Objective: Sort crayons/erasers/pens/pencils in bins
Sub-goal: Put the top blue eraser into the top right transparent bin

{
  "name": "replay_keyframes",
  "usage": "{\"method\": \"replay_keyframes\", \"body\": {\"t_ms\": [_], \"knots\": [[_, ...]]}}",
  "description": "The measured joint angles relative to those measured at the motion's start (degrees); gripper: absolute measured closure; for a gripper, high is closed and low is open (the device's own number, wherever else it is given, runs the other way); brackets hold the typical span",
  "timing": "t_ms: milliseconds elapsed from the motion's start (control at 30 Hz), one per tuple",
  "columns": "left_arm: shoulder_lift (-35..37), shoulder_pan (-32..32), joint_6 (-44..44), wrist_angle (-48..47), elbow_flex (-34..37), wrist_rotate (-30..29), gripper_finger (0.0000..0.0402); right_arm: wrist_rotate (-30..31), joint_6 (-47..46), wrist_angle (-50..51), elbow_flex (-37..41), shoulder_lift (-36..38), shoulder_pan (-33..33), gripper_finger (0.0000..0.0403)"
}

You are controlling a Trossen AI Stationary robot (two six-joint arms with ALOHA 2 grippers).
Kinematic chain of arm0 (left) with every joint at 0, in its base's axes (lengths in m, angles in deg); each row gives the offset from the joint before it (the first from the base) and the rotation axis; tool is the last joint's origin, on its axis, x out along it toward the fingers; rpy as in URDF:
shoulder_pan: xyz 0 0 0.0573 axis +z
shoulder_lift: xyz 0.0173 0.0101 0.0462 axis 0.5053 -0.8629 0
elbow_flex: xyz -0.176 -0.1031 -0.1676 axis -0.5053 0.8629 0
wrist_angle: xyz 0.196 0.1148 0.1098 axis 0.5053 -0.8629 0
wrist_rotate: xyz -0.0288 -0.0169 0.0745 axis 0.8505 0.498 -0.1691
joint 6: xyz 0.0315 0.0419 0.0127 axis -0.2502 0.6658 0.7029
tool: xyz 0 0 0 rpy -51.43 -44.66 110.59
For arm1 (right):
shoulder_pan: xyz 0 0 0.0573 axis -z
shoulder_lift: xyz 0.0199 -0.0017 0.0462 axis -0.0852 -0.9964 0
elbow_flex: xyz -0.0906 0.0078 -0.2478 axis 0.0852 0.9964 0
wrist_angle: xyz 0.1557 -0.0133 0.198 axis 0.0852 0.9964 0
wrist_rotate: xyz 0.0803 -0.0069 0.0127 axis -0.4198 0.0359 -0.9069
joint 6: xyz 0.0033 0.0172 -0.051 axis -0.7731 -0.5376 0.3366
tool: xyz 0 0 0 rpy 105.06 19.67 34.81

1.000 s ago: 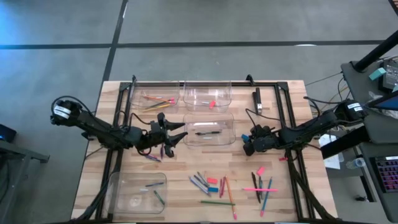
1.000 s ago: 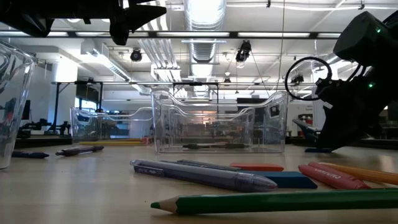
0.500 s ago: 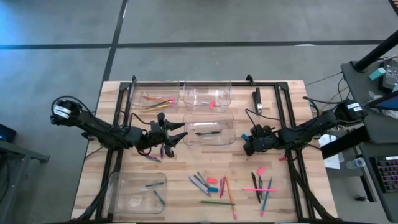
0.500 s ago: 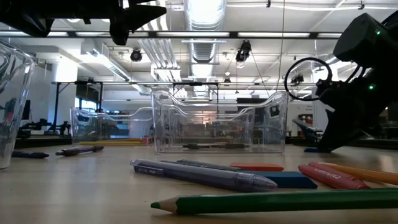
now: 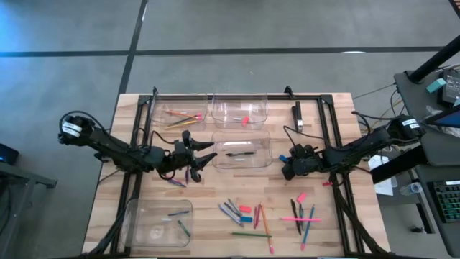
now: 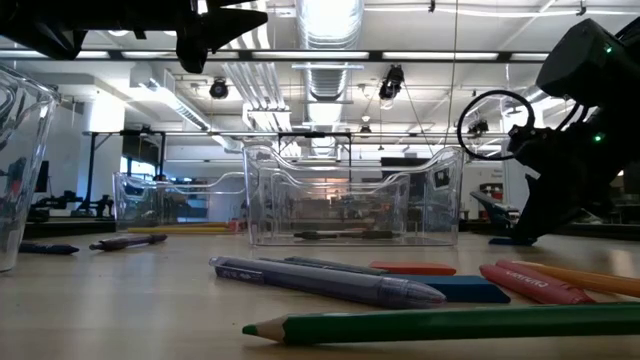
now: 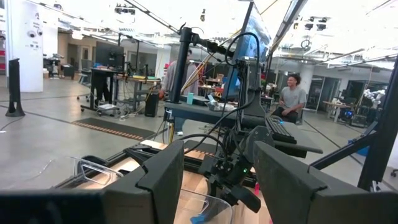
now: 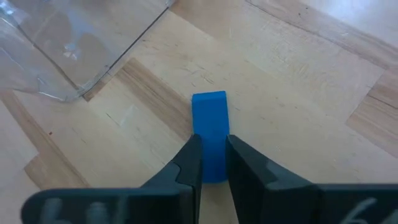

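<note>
My right gripper [image 8: 211, 158] [image 5: 287, 167] is low over the table just right of the middle bin [image 5: 241, 151] and is shut on a blue eraser [image 8: 210, 118]. My left gripper [image 5: 205, 157] [image 7: 217, 183] hangs open above the table at that bin's left side, holding nothing. Loose crayons, pens and pencils [image 5: 248, 214] lie on the near part of the table, with a second group [image 5: 302, 212] to their right. Two dark pens [image 5: 177, 181] lie by the left gripper. A long green stick [image 6: 440, 322] lies nearest in the low view. My right gripper pinches the blue eraser between its two fingers [image 8: 189, 158] at the eraser's nearer end [image 8: 210, 163], on its two long sides. The fingers come slanting down from the table's right and lie along the eraser. Its far end [image 8: 209, 98] points away over the wood.
Four clear bins: far left [image 5: 180, 115] with pencils, far middle [image 5: 244, 109] with a red eraser, the middle one with a pen, near left [image 5: 159, 221] with short sticks. A black oblong block [image 5: 297, 115] lies at the far right. Black frame rails [image 5: 327, 122] run along the table's sides.
</note>
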Motion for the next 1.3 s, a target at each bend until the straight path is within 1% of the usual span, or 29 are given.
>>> {"method": "replay_keyframes", "body": {"t_ms": [267,500,867,1033,1167,1300], "knots": [[0.0,0.0,0.0,0.0,0.0,0.0,0.0223,-1.8,0.9,0.6,0.1,4.9,-0.7,0.0358],[0.0,0.0,0.0,0.0,0.0,0.0,0.0223,-0.9,0.9,1.3,0.1,7.3,-1.4,0.0393],[0.0,0.0,0.0,0.0,0.0,0.0,0.0223,-0.7,0.8,0.8,0.0,7.6,-1.5,0.0395],[0.0,0.0,0.0,0.0,0.0,0.0,0.0223,-1.1,2.0,1.1,-2.1,7.5,-2.0,0.0395],[0.0,0.0,0.0,0.0,0.0,0.0,0.0223,-1.1,3.8,2.6,-4.1,7.5,-2.0,0.0395],[0.0,0.0,0.0,0.0,0.0,0.0,0.0223,-1.1,5.6,6.7,-5.6,7.2,-1.9,0.0394]]}}
